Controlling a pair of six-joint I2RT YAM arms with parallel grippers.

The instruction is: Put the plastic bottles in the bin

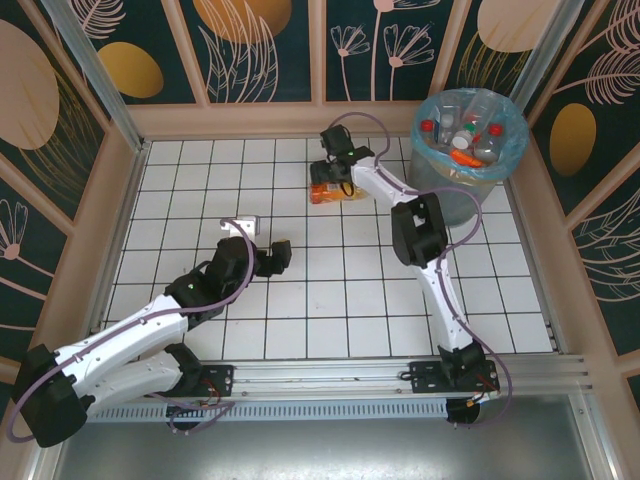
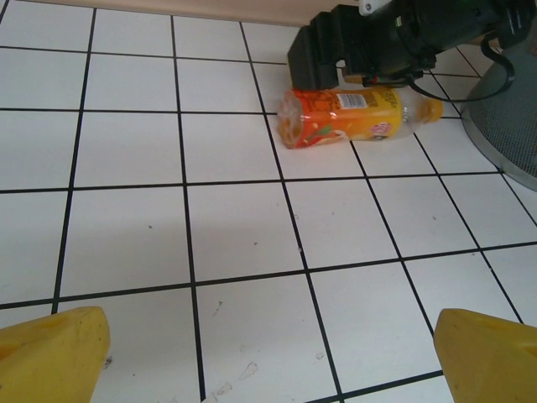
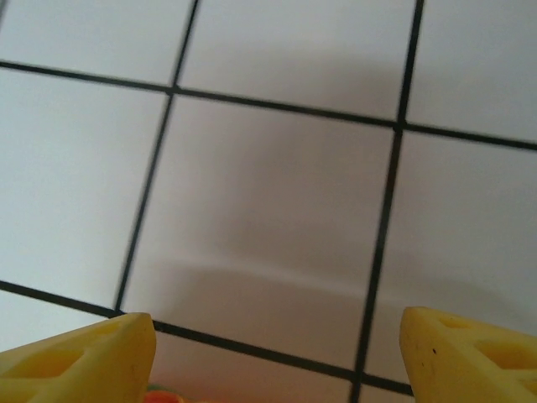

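Observation:
An orange-labelled plastic bottle [image 1: 325, 194] lies on its side on the white tiles near the back of the table, left of the bin [image 1: 505, 150]. My right gripper [image 1: 335, 178] hangs right over it, jaws open. In the right wrist view the gripper [image 3: 273, 361] frames bare tile, and a sliver of the orange bottle [image 3: 159, 396] peeks in by the left fingertip. The left wrist view shows the bottle [image 2: 348, 117] lying ahead. My left gripper [image 2: 268, 361] is wide open over empty tile; from above it [image 1: 262, 240] sits mid-table. Several bottles [image 1: 470, 130] lie in the bin.
The bin's grey wall [image 2: 508, 126] stands just right of the orange bottle. A wooden rim [image 1: 260, 120] borders the tiled table at the back and sides. Free tiles stretch between the left gripper and the bottle.

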